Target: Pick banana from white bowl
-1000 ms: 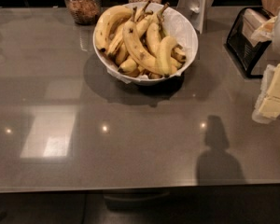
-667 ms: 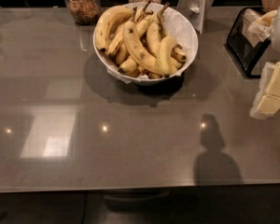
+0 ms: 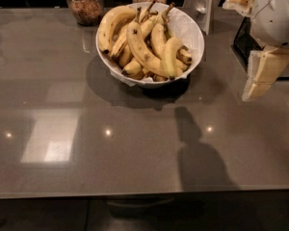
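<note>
Since the gripper (image 3: 260, 76), at the right above the table (image 3: 135, 153), has shifted slightly left toward the white bowl (image 3: 191, 29), we judge the approach under way. Whether it is open, we cannot tell. The banana (image 3: 170, 57) lies ungrasped in the bowl's right side.

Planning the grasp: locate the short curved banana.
In the camera view, the banana lies front-right in the white bowl, upper centre; the pincer hangs apart at the right edge.

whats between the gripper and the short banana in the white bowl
In the camera view, only the right wall of the white bowl and a bare strip of table separate the gripper, hanging right of the bowl, from the banana.
</note>
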You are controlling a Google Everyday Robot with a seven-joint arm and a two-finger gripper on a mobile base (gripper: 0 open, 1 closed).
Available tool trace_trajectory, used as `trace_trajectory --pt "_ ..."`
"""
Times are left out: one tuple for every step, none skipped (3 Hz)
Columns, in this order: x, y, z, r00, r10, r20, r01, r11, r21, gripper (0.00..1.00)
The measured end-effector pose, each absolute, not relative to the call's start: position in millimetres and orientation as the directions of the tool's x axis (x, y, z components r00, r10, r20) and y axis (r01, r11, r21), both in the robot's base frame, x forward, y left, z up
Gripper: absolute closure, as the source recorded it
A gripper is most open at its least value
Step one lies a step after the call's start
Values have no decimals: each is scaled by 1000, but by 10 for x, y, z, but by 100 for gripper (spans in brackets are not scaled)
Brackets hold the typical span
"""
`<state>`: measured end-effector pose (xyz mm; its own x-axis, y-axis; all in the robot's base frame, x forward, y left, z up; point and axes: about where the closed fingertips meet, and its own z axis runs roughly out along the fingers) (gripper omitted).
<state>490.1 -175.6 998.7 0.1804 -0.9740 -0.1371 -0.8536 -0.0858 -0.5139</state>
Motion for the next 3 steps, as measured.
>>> trace_trajectory --pt "5137 -1512 9992 368 -929 -29 -782 -293 -550 0" --pt "5121 -1513 10005 407 -914 1 -762 -340 -551 0" --pt "5121 -1513 10005 407 -913 1 -762 -340 -551 0"
